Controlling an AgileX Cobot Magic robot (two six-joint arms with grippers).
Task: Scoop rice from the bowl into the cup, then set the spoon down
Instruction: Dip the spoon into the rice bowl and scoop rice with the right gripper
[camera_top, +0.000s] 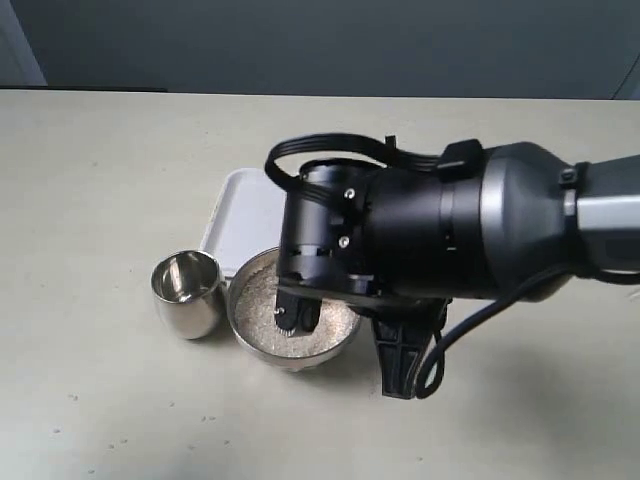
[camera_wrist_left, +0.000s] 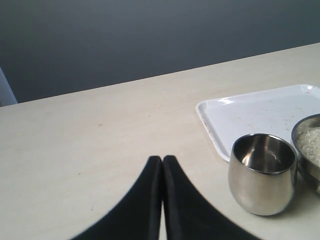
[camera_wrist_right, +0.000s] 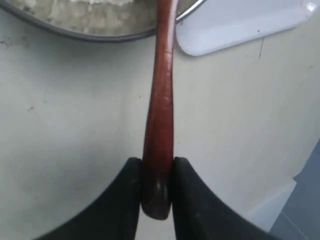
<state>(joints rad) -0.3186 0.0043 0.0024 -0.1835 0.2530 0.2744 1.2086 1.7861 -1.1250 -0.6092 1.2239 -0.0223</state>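
Tray (camera_top: 240, 215): white, rectangular, with rounded corners and a low raised rim; laid flat on the surface (camera_top: 100, 180). Faint specks are seen on its face.
Surface: pale beige, matt, lightly marked.
Backdrop (camera_top: 300, 40): dark grey-blue wall, seen beyond the surface's far edge.

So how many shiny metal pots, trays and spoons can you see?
Shiny metal pots: 2, the bowl and the cup
White tray: 1
Wooden spoon: 1
Total: 4
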